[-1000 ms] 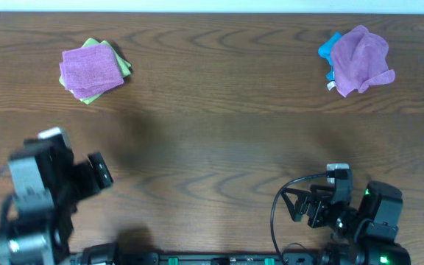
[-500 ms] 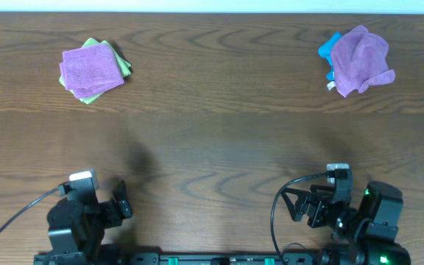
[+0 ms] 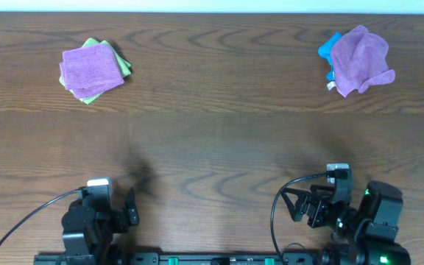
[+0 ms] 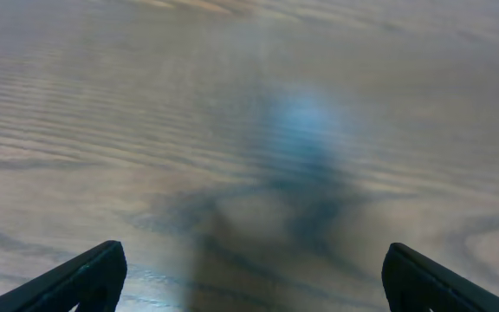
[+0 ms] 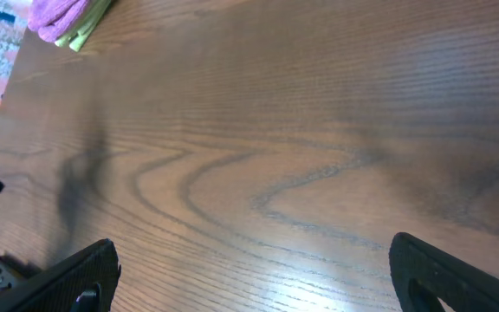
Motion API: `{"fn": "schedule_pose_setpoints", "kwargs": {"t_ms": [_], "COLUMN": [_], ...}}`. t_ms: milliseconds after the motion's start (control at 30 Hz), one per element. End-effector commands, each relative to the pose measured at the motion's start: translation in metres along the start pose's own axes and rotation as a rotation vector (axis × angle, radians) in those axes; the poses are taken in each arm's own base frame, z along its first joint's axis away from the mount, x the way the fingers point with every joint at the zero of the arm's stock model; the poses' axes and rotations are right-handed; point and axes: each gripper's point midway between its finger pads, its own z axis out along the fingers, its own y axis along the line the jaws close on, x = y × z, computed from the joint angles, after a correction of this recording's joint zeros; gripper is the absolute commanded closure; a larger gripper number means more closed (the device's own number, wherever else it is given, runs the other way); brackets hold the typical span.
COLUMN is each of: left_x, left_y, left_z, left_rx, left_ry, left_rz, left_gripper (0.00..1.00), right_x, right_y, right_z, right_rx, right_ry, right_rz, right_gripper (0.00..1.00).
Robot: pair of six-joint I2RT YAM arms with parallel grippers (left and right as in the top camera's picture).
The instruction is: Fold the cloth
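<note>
The lilac-purple cloth [image 3: 89,68] lies folded in a small square at the far left, on top of a light-green folded cloth [image 3: 124,67]. Its corner also shows at the top left of the right wrist view [image 5: 56,13]. My left gripper [image 3: 129,209] is open and empty at the front left, far from the cloth. The left wrist view shows only bare wood between its open fingers [image 4: 249,264]. My right gripper [image 3: 296,207] is open and empty at the front right, its fingers [image 5: 254,264] wide apart over bare wood.
Another purple cloth [image 3: 361,59] is bunched with a blue one [image 3: 327,46] at the far right. The wooden table [image 3: 219,140] spans the view. Cables run at both arm bases along the front edge.
My left arm has come down and moved right along the front edge, settling low near its base. The right arm and the cloths have not moved.
</note>
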Motion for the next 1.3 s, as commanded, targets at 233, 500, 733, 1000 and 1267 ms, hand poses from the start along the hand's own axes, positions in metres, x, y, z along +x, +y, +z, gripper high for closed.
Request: {"fn": "schedule_pose_setpoints", "kwargs": {"t_ms": [233,500,733,1000,1267], "left_x": [0.028,0.028,0.028,0.028,0.028], "left_y": [-0.005,-0.001,-0.001,-0.001,-0.001], "left_z": [0.02,0.026,0.026,0.026,0.026], "left_rx": [0.034,0.013,0.013,0.013,0.013], "left_ry": [0.069,0.06,0.06,0.061,0.061], "left_rz": [0.17,0.227,0.224,0.224,0.224], "left_gripper": [0.05,0.04,0.05,0.04,0.04], "right_x": [0.0,0.0,0.0,0.0,0.0], "right_y": [0.001,0.001,0.001,0.001,0.001], "right_z": [0.0,0.0,0.0,0.0,-0.001], "right_rx": [-0.006,-0.006,-0.006,-0.006,-0.007], "right_ry": [-0.004,-0.004,-0.004,-0.004,-0.006], "right_rz": [0.008,0.007,0.007,0.007,0.005], "right_gripper": [0.01,0.01,0.01,0.01,0.01]}}
